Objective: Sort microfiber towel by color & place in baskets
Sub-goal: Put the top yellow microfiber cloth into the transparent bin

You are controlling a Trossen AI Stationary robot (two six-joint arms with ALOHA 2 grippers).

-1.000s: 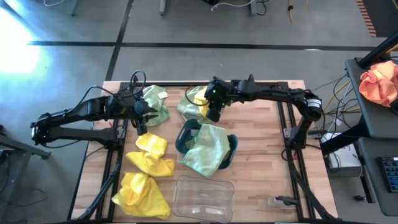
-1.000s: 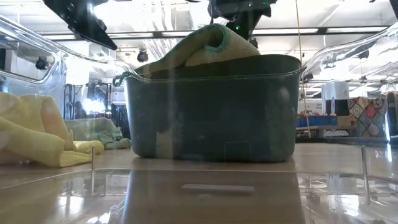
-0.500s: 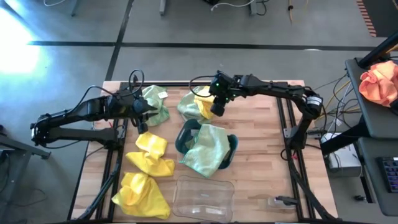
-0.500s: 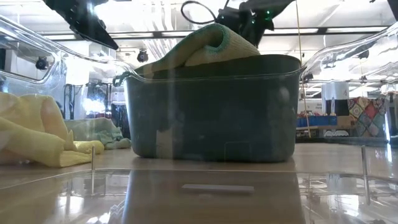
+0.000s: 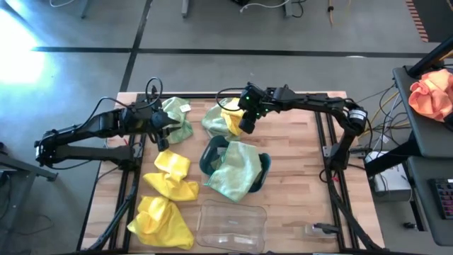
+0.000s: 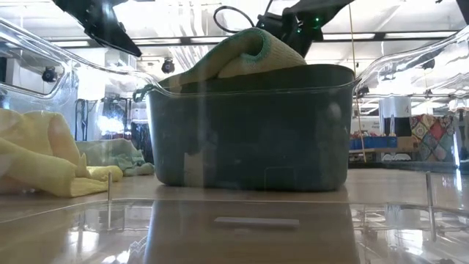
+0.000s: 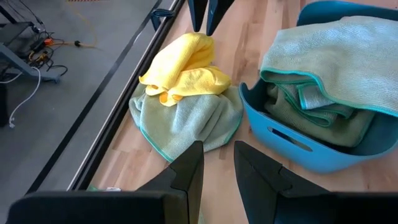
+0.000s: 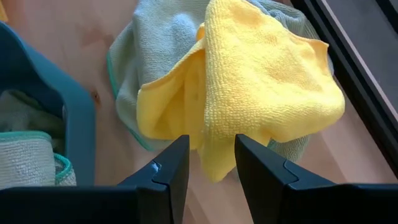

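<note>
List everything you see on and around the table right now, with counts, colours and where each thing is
Green towels: at least four, pale green; one far left, one far centre under a yellow one, two in and over the teal basket.
Yellow towels: four, bright yellow; three down the left side, one on the far-centre green towel.
Teal basket: one, dark teal, table centre.
Clear basket: one, see-through, near edge.
Orange-pink cloth: one, side desk at right.
Left gripper: open, beside far-left towel.
Right gripper: open, above the yellow towel.
</note>
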